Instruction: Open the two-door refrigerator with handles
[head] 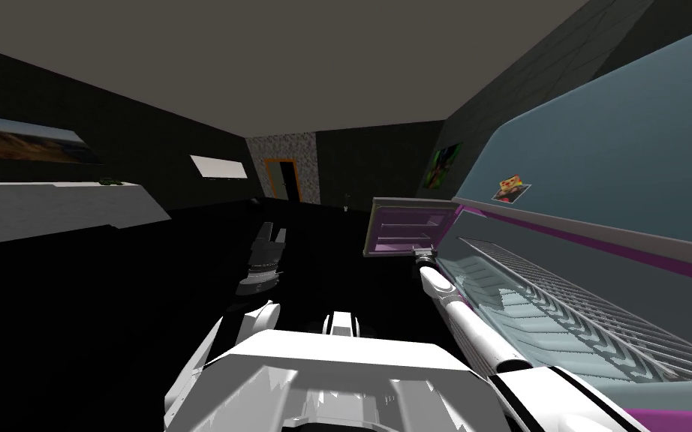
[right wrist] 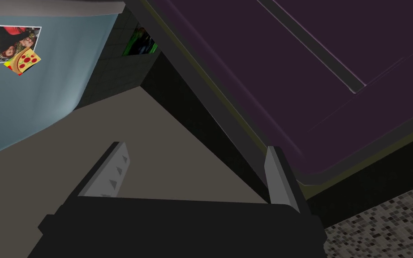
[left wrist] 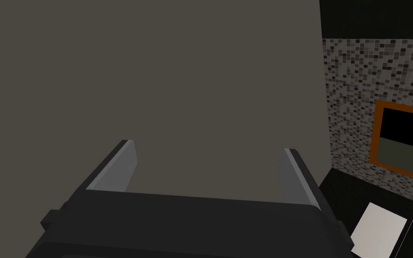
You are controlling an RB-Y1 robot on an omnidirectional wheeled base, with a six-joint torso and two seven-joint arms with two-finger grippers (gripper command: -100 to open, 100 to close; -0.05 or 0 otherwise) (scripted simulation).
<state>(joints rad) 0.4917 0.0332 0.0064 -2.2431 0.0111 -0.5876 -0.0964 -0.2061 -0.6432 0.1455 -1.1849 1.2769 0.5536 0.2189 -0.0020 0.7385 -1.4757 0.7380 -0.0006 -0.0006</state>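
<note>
pushing the fridge door (head: 404, 229) open
right gripper (right wrist: 196, 150) is hanging empty and spread beside its edge; pressing one blade flat there is looking best.

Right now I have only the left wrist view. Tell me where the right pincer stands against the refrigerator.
Observer: The right pincer is at the outer edge of a refrigerator door that stands swung open, its purple inner face showing.
Operator: Report its fingers.
Observer: Open, nothing between them; one finger lies close beside that door's rim.
Operator: Now the other door.
Observer: The blue-grey door, carrying a pizza magnet, looks shut.
</note>
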